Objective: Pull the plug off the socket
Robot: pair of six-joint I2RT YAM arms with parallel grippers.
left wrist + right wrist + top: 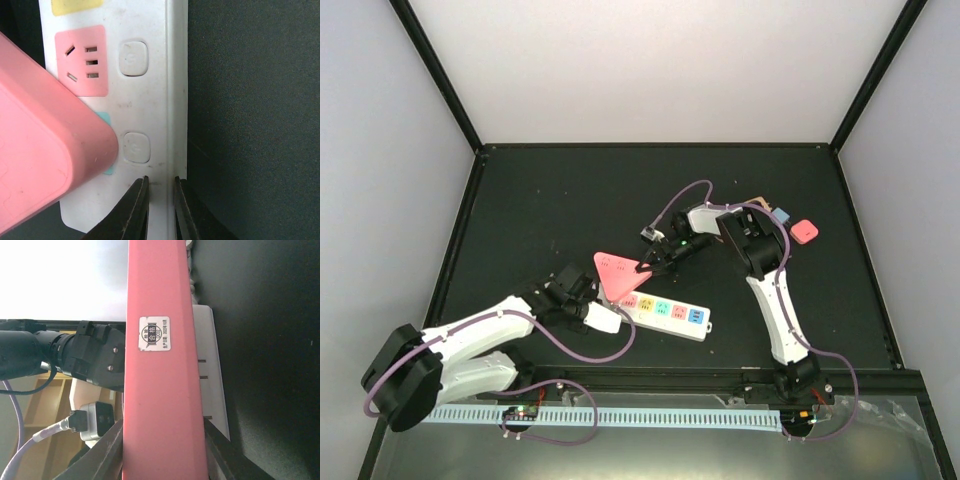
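Observation:
The socket (pixel 668 314) is a long white strip with coloured outlets, lying in the middle of the black table. A large pink plug (pixel 619 272) stands over its left end, tilted. My right gripper (pixel 655 263) is shut on the plug; in the right wrist view its fingers (pixel 107 450) clamp both sides of the plug (pixel 160 390), with the socket (pixel 210 370) close behind. My left gripper (pixel 160 200) is shut on the long edge rim of the socket (pixel 150 100), beside the plug (pixel 45 160), which covers the teal outlet. I cannot tell whether the prongs are still in.
A small pink square block (pixel 804 231), a light blue piece (pixel 780 215) and a brown piece (pixel 757 202) lie at the back right of the table. A white slotted cable duct (pixel 650 415) runs along the front edge. Black frame posts stand at the back corners.

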